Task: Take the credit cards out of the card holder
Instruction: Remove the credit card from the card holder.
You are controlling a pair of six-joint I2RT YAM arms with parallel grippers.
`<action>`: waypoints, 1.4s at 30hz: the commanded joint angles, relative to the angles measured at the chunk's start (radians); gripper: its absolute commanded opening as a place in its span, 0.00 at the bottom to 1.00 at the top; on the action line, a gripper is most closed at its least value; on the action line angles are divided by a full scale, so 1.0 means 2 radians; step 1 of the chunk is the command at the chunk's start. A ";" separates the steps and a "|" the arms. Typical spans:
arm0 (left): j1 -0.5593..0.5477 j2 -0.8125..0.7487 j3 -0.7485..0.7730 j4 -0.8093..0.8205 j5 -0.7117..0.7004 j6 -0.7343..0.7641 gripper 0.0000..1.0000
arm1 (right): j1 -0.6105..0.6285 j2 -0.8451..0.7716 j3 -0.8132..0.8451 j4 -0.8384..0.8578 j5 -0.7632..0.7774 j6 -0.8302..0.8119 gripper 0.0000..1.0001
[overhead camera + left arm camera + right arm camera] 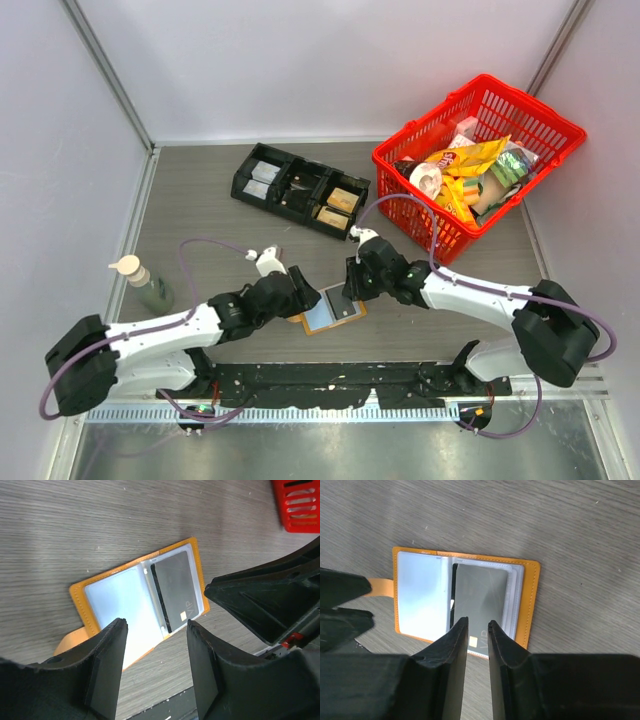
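The card holder (318, 318) lies open and flat on the table between my two grippers, tan-orange with a side tab. Its left panel (117, 600) is pale blue-grey. A grey credit card (177, 587) marked VIP sits in the clear right sleeve; the card (480, 597) shows a gold chip near its lower edge. My left gripper (156, 630) hovers over the holder's left end, open and empty. My right gripper (477, 625) is above the card's far end, jaws drawn to a narrow gap with nothing between them.
A black compartment tray (300, 190) stands behind the holder. A red basket (480, 160) full of snack packs sits at the back right. A small bottle (150, 285) stands at the left. A black rail (330, 378) runs along the near edge.
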 commanded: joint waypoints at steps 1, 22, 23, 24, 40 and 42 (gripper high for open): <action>-0.002 0.063 0.010 0.112 0.028 -0.002 0.54 | -0.017 0.013 -0.006 0.042 -0.020 -0.004 0.26; 0.025 0.200 -0.064 0.326 0.103 -0.051 0.50 | -0.030 0.053 -0.050 0.084 -0.063 0.001 0.20; 0.027 0.203 -0.065 0.332 0.104 -0.052 0.50 | -0.029 0.053 -0.052 0.085 -0.063 0.001 0.20; 0.026 0.206 -0.066 0.336 0.105 -0.053 0.50 | -0.029 0.053 -0.052 0.085 -0.062 0.002 0.21; 0.027 0.175 -0.087 0.407 0.119 -0.068 0.40 | -0.030 0.061 -0.059 0.085 -0.058 0.004 0.20; 0.027 0.168 -0.087 0.408 0.118 -0.071 0.38 | -0.031 0.061 -0.060 0.085 -0.057 0.004 0.21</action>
